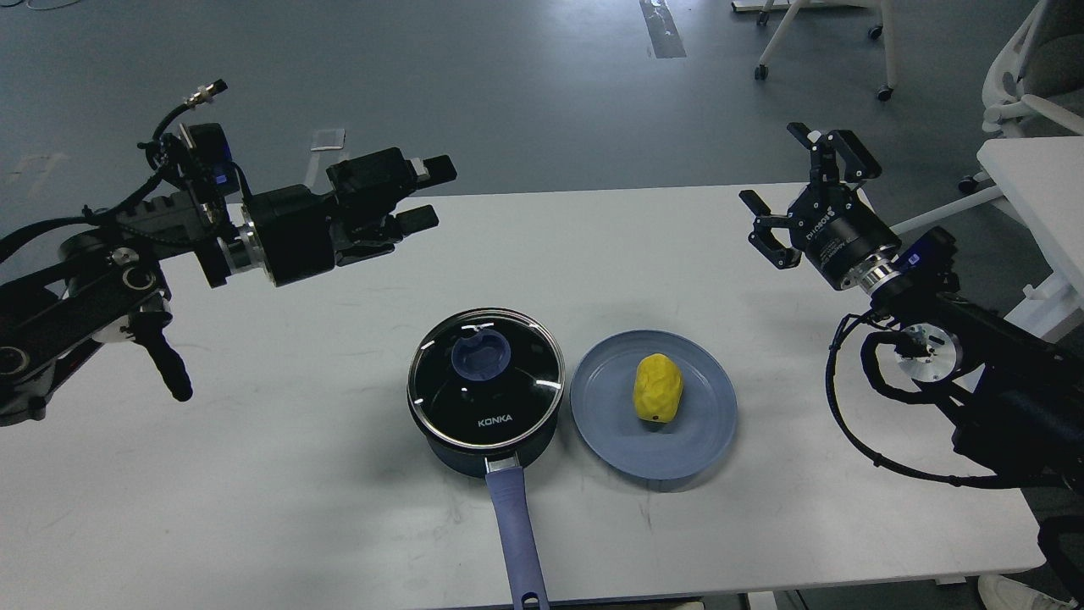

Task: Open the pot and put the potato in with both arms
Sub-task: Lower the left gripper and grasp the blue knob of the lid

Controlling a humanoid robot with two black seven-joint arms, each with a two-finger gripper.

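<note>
The black pot (485, 398) stands at the middle front of the white table (254, 474), its blue-purple handle (517, 534) pointing at me. Its KONKA glass lid (487, 381) with the blue knob (481, 355) is on. The yellow potato (658, 388) lies on a flat blue plate (703, 424) right of the pot. My left gripper (428, 193) is open and empty, up and left of the pot, pointing right. My right gripper (796, 182) is open and empty, far right, above the table's back edge.
A second white table (1037, 191) stands at the far right edge. Chair bases on wheels (826, 51) stand on the grey floor behind. Black cables (864, 440) hang from my right arm over the table's right side.
</note>
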